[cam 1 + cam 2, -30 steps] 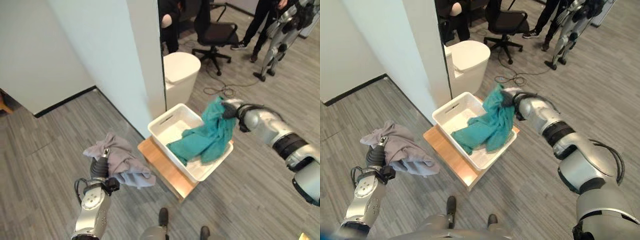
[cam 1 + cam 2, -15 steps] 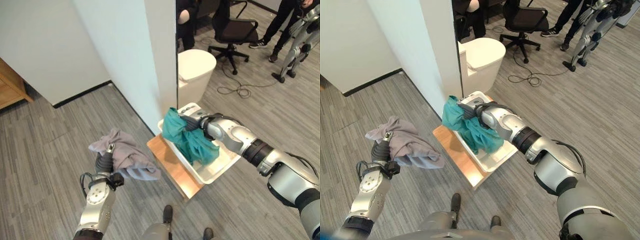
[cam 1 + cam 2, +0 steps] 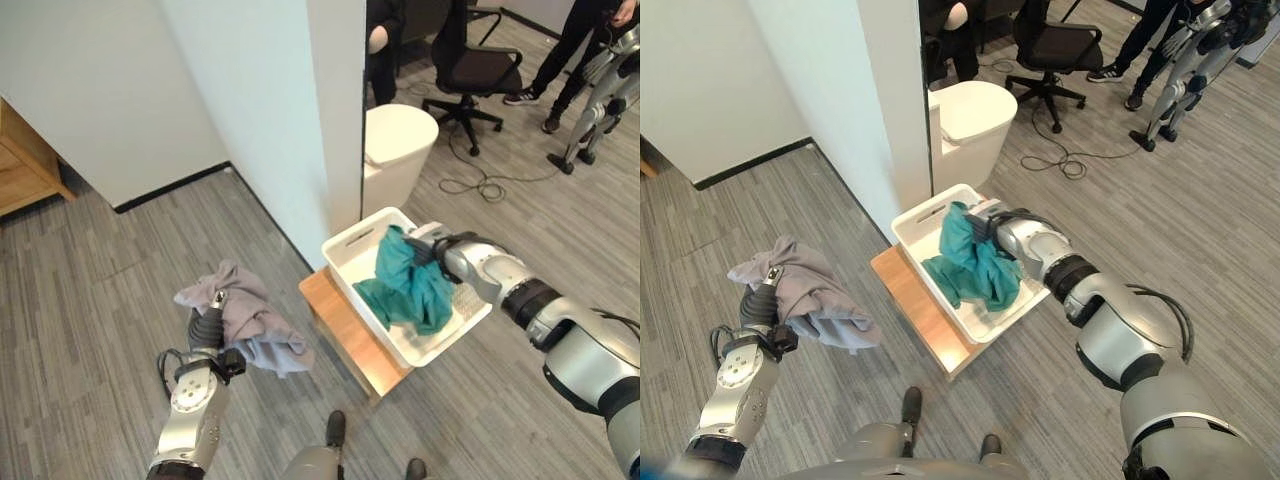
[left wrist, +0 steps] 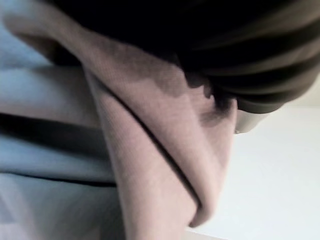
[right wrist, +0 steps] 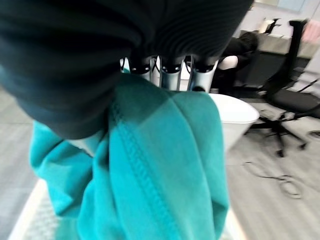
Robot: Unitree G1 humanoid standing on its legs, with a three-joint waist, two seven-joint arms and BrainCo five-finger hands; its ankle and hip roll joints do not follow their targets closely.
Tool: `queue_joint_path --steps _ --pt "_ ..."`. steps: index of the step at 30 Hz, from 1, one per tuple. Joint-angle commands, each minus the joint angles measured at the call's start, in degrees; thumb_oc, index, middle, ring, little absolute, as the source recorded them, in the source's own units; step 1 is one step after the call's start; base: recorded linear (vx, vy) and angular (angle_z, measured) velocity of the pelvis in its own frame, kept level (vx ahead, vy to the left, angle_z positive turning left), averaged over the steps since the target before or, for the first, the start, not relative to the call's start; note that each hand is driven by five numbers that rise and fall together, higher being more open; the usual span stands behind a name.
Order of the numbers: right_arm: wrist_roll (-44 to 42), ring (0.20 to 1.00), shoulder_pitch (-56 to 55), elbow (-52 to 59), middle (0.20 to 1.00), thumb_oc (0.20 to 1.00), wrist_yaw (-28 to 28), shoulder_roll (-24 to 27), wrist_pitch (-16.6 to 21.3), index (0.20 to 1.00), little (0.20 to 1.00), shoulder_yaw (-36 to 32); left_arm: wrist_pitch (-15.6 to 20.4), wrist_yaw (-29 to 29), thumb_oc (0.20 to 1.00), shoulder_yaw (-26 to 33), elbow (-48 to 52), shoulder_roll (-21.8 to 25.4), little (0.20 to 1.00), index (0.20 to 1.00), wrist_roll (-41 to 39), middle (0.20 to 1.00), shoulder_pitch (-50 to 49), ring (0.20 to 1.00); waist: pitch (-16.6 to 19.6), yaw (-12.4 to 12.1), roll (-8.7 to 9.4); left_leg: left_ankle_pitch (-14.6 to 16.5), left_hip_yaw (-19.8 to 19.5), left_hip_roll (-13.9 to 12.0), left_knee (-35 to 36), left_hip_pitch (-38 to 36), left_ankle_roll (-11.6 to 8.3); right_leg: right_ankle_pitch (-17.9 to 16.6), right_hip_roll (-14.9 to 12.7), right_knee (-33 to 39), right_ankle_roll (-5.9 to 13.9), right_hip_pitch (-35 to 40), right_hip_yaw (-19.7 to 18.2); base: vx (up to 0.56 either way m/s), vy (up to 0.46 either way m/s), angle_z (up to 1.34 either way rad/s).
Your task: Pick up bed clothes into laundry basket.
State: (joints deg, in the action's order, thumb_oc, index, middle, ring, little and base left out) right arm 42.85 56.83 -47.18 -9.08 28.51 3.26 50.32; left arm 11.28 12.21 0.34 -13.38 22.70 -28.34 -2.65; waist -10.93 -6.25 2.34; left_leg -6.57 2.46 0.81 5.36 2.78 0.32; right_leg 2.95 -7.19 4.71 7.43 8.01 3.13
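A white laundry basket (image 3: pixel 345 252) sits on a low wooden platform (image 3: pixel 345 340) at the centre of the head-camera frame, just below a white wall corner (image 3: pixel 335 110). The robot's right hand (image 3: pixel 424 246), reaching in from the right edge, is closed around the top of a teal garment (image 3: pixel 405 290), holding that end above the basket while the rest of the cloth hangs down and pools inside the basket, toward its right half. In the right wrist view, silver fingers (image 5: pixel 172 75) curl over the bunched teal fabric (image 5: pixel 165 175) directly below the dark wrist cover.

In the lower left of the head-camera frame, the left hand (image 3: pixel 207 327) is raised upright over the grey plank floor (image 3: pixel 100 300), its fingers clamped on a crumpled grey garment (image 3: pixel 250 318) that drapes off to the right of the hand, well apart from the basket. The left wrist view shows folds of that grey cloth (image 4: pixel 150 165) pressed close against the dark cover.

Behind the basket, in the upper centre, stands a round white bin (image 3: pixel 398 150). A black office chair (image 3: pixel 470 65) stands further back toward the upper right, with a loose cable (image 3: pixel 480 180) on the floor below it. A person's legs (image 3: pixel 570 40) appear at the upper right corner, and another person sits partly hidden behind the wall.
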Motion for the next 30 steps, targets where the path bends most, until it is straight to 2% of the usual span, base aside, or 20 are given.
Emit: queue_joint_path --steps 1,7,15,16,17,18,19,20,21,24,25,26,28,29,30 --pt "1.33 1.0 3.96 -0.55 1.0 1.0 1.11 2.12 0.62 1.0 1.0 2.86 4.49 -0.7 0.2 0.03 3.43 3.09 0.2 0.2 1.77 0.2 3.31 0.2 1.93 -0.69 1.3 6.94 1.4 0.18 -0.37 -4.15 -1.29 -6.24 -3.3 -2.16 3.02 -6.06 -1.55 0.0 0.0 0.0" --pt "-3.46 1.0 3.21 6.3 1.0 1.0 -1.48 3.3 2.33 1.0 1.0 3.34 4.73 -0.99 0.2 -0.8 2.89 2.58 0.2 0.2 1.72 0.2 4.56 0.2 2.17 0.07 1.06 6.95 1.61 0.1 -0.37 -4.43 -1.37 -6.0 -3.38 -1.98 2.97 -5.9 -1.65 -0.01 -0.001 0.0" --pt "-12.88 1.0 -2.16 24.49 1.0 1.0 -2.78 11.62 3.44 1.0 1.0 -2.64 4.5 0.47 0.2 2.17 3.54 2.07 0.2 0.2 2.91 0.2 3.63 0.2 2.26 1.92 0.82 6.39 2.4 -0.14 -0.36 -4.36 -1.45 -6.3 -3.31 -2.1 2.93 -6.37 -2.16 -0.01 -0.001 0.0" --pt "-15.74 1.0 -5.63 29.32 1.0 1.0 -2.9 14.18 3.28 1.0 1.0 -6.22 4.53 1.05 0.2 3.51 4.22 2.21 0.2 0.2 3.41 0.2 3.41 0.2 2.38 2.41 0.77 6.43 2.63 -0.19 -0.36 -4.4 -1.47 -6.21 -3.26 -2.14 2.93 -6.38 -2.29 0.0 0.0 0.0" --pt "-15.74 1.0 -5.68 29.37 1.0 1.0 -2.92 14.21 3.26 1.0 1.0 -6.27 4.53 1.06 0.2 3.48 4.22 2.22 0.2 0.2 3.42 0.2 3.41 0.2 2.38 2.38 0.78 6.43 2.64 -0.18 -0.36 -4.4 -1.47 -6.21 -3.26 -2.13 2.93 -6.39 -2.3 0.0 0.0 0.0" --pt "-19.53 1.0 -10.28 33.76 1.0 1.0 -1.58 16.12 3.1 1.0 1.0 -11.45 4.52 1.7 0.2 4.93 5.12 2.41 0.2 0.2 4.4 0.2 3.63 0.2 2.38 3.39 0.4 6.52 2.84 -0.29 -0.36 -4.48 -1.48 -6.14 -3.23 -2.17 2.94 -6.47 -2.42 0.0 0.001 -0.04" --pt "-19.54 1.0 -10.85 34.26 1.0 1.0 -1.8 16.35 2.95 1.0 1.0 -11.99 4.49 1.73 0.2 4.66 5.16 2.56 0.2 0.2 4.42 0.2 3.64 0.2 2.44 3.14 0.52 6.53 2.83 -0.28 -0.36 -4.5 -1.48 -6.12 -3.24 -2.17 2.93 -6.44 -2.4 0.0 0.0 0.0" --pt "-22.67 1.0 -14.21 37.48 1.0 1.0 -1.56 17.44 2.93 1.0 1.0 -15.7 4.49 2.1 0.2 6.17 6.16 3.1 0.2 0.2 5.29 0.2 3.81 0.2 2.42 4.01 0.16 6.54 3.09 -0.36 -0.36 -4.62 -1.47 -6.09 -3.2 -2.23 2.94 -6.55 -2.51 0.01 0.007 -0.13" --pt "-27.29 1.0 -21.09 41.37 1.0 1.0 -0.67 17.61 2.84 1.0 1.0 -22.43 4.72 2.32 0.2 7.39 8.14 4.85 0.2 0.2 6.39 0.2 4.76 0.2 2.51 4.87 -0.34 6.59 3.27 -0.41 -0.36 -4.82 -1.48 -5.96 -3.14 -2.27 2.92 -6.56 -2.72 0.01 0.0 -0.12" --pt "-33.2 1.0 -29.71 45.33 1.0 1.0 0.7 16.25 3.19 1.0 1.0 -29.71 5.28 1.84 0.2 8.13 10.51 7.61 0.2 0.2 5.73 0.2 6.46 0.2 2.86 5.54 -0.62 7.31 3.47 -0.45 -0.36 -5.36 -1.52 -5.28 -3.11 -2.18 3.06 -6.16 -2.9 0.02 -0.009 -0.14" --pt "-37.14 1.0 -35.48 48.83 1.0 1.0 0.05 14.51 3.81 1.0 1.0 -33.18 5.88 1.63 0.2 8.75 12.22 10.62 0.2 0.2 5.03 0.2 9.56 0.2 3.02 6.55 -1.09 6.74 3.87 -0.58 -0.36 -5.36 -1.59 -5.6 -3.03 -2.4 3.0 -6.5 -3.23 0.04 -0.012 -0.1" --pt "-37.16 1.0 -35.91 49.09 1.0 1.0 -0.07 14.49 3.71 1.0 1.0 -33.55 5.9 1.61 0.2 8.49 12.14 10.75 0.2 0.2 4.98 0.2 9.66 0.2 3.16 6.38 -1.0 7.37 3.77 -0.54 -0.36 -5.65 -1.6 -5.1 -3.08 -2.28 3.08 -6.13 -3.15 -0.02 -0.031 -0.04" --pt "-42.04 1.0 -46.63 49.66 1.0 1.0 0.23 10.48 4.09 1.0 1.0 -38.7 6.83 0.82 0.2 7.85 11.74 14.9 0.2 0.2 1.79 0.2 15.17 0.2 3.72 8.23 -1.66 6.87 4.26 -0.65 -0.36 -5.92 -1.73 -5.32 -2.91 -2.51 3.08 -6.25 -3.47 0.02 -0.022 -0.07" --pt "-42.05 1.0 -46.95 49.82 1.0 1.0 0.17 10.43 4.03 1.0 1.0 -38.96 6.88 0.78 0.2 7.58 11.59 14.99 0.2 0.2 1.72 0.2 15.31 0.2 3.87 8.07 -1.61 7.48 4.16 -0.62 -0.36 -6.18 -1.74 -4.85 -2.96 -2.38 3.16 -5.9 -3.4 0.07 -0.015 -0.1" --pt "-43.14 1.0 -53.27 49.06 1.0 1.0 -0.07 8.33 4.19 1.0 1.0 -41.09 6.91 0.43 0.2 6.58 10.61 19.37 0.2 0.2 2.21 0.2 19.35 0.2 4.36 9.23 -2.07 7.53 4.56 -0.63 -0.36 -6.53 -1.88 -4.75 -2.87 -2.49 3.31 -5.86 -3.62 0.06 -0.006 -0.13"
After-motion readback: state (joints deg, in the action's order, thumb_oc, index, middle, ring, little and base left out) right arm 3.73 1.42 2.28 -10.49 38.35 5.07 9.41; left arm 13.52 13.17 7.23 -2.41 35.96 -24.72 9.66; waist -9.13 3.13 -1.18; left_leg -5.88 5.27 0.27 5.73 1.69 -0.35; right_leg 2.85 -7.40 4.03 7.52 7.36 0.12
